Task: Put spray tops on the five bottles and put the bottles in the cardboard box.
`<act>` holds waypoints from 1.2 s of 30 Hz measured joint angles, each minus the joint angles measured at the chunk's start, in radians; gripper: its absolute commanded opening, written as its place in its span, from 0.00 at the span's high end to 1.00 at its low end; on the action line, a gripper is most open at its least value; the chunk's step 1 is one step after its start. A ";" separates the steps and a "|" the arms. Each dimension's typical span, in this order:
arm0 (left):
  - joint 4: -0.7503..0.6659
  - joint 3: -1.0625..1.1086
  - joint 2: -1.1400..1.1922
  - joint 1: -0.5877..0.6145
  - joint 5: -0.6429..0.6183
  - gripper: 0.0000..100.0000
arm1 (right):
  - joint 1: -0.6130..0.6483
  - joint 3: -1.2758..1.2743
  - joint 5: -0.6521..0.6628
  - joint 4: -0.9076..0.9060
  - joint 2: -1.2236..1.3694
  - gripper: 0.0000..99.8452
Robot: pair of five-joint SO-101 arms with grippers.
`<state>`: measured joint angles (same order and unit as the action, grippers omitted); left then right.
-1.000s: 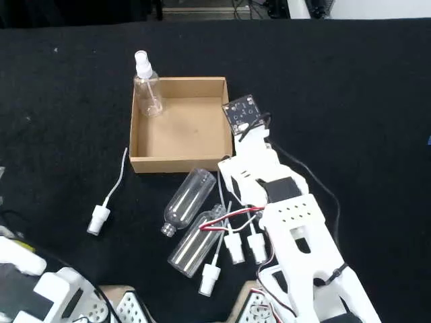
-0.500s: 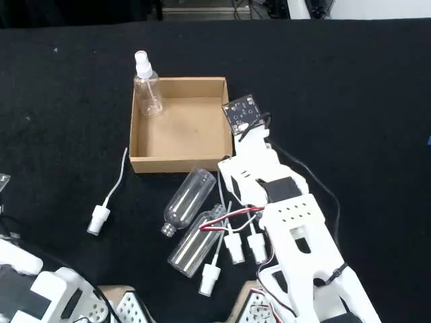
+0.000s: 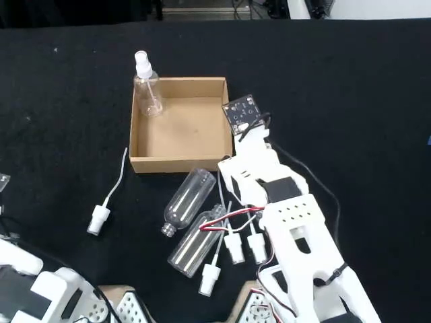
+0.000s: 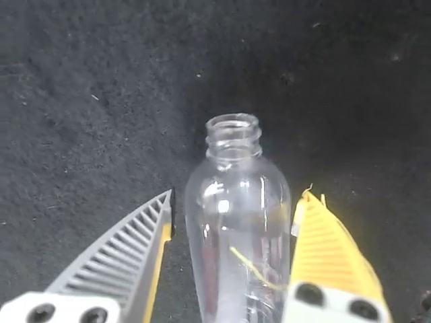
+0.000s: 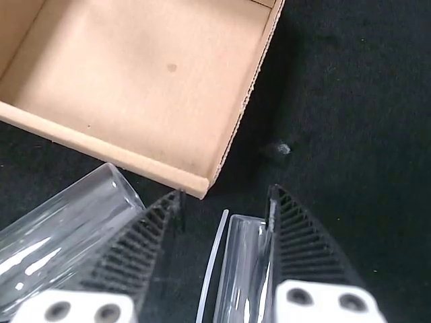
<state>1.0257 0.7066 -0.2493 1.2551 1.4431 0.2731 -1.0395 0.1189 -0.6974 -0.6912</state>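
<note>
Cardboard box [image 5: 202, 182] corner, uncapped bottles [image 5: 60, 215], thin tube [image 5: 212, 262] crowd spread right jaws.

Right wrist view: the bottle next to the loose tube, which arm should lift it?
Right: the right gripper is open with that bottle between the jaws, beside the box. The left gripper has its jaws around another, uncapped bottle.

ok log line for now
box: capped bottle | table: three lying bottles, four loose tops | left gripper: around uncapped bottle | right gripper: open
</note>
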 measured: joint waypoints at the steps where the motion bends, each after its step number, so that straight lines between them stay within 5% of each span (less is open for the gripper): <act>1: -0.018 0.009 0.003 0.000 0.000 0.74 | 0.000 0.000 0.000 0.000 0.000 0.82; 11: -0.064 0.035 0.074 0.000 0.000 0.74 | 0.000 0.000 0.000 0.000 0.000 0.82; 17: -0.064 0.035 0.074 0.000 0.000 0.98 | 0.000 0.000 0.000 0.000 0.000 0.82; 26: -0.064 0.035 0.074 0.005 0.000 0.93 | 0.000 0.000 0.000 0.000 0.000 0.82; 33: -0.064 0.035 0.074 -0.012 -0.003 0.69 | 0.000 0.000 0.000 0.000 0.000 0.82; 36: -0.064 0.035 0.043 -0.029 -0.021 0.68 | 0.000 0.000 0.000 0.000 0.000 0.82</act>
<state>0.9613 0.7419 -0.2064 1.2259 1.4216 0.2731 -1.0395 0.1189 -0.6974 -0.6912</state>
